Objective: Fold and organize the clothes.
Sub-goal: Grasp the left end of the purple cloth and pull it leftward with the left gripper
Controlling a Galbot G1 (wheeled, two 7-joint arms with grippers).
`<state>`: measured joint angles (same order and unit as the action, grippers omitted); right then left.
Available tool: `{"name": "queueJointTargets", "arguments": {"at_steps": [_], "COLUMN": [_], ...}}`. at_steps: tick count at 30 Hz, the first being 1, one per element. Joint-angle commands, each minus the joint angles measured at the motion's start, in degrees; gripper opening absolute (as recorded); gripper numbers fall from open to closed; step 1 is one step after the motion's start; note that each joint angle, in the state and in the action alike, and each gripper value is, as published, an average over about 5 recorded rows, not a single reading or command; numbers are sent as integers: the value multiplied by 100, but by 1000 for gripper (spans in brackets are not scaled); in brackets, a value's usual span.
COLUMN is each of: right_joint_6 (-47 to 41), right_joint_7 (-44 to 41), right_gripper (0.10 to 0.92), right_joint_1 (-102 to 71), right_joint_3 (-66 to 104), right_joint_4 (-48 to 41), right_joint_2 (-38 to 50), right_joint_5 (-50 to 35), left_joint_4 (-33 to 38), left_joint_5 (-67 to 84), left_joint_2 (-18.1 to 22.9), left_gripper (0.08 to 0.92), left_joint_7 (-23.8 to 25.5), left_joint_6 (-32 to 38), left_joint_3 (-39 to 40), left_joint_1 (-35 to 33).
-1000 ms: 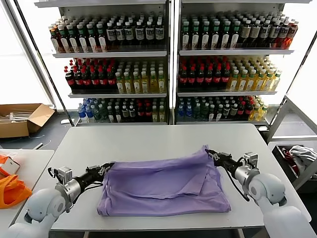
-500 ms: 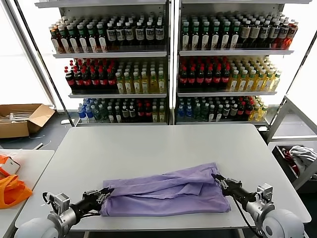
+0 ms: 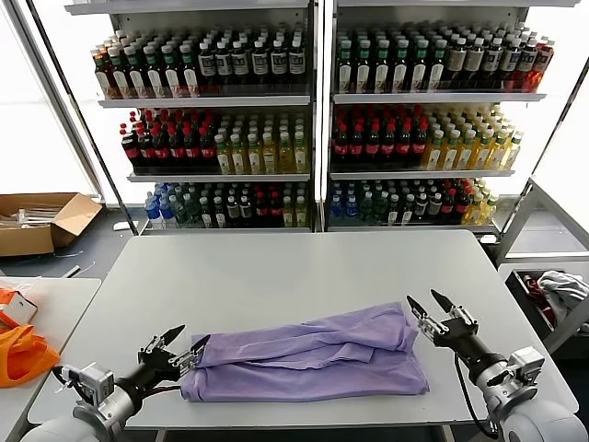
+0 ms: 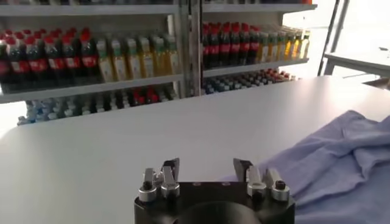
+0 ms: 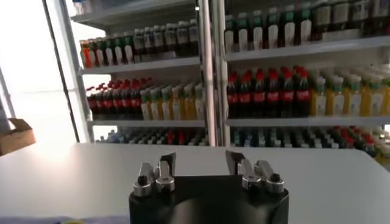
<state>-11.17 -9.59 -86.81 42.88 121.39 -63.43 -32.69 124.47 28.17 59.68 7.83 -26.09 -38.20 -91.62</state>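
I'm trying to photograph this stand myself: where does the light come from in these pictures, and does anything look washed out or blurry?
Head view: daylight floods both side edges, bleaching them white; the light purple thin fabric T-shirt and the white rectangular table stay evenly lit. Left wrist view: the black left tool is sharp, the shelved bottles soft. Right wrist view: glare whitens one side beside the shelves; the open right tool stays sharp.

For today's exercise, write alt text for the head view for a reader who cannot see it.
A folded lavender thin-fabric T-shirt lies on a grey table, with the open left gripper and open right gripper at its two ends, holding nothing. Shelves of bottled drinks stand behind.
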Motion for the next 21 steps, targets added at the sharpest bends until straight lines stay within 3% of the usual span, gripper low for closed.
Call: {"name": "queueJointTargets", "arguments": {"at_steps": [1, 6, 21], "right_joint_6": [1252, 1300, 1095], "right_joint_7": [194, 144, 258], "right_gripper": [745, 818, 823], "right_joint_1": [-709, -1046, -825], "right_joint_3": [324, 476, 299], "right_joint_4": [115, 111, 313], "right_joint_2": [-592, -592, -444], "right_joint_5": [484, 476, 531], "left_joint_4": [59, -129, -760], "left_joint_5": [-587, -842, -943], "left_joint_2": [998, 1355, 1605], "left_gripper": [693, 808, 822], "left_joint_7": [-1253, -1695, -2147], "left_joint_6": [674, 754, 251], "left_joint_3": [511, 766, 1250], "left_joint_1": [-194, -163, 77]}}
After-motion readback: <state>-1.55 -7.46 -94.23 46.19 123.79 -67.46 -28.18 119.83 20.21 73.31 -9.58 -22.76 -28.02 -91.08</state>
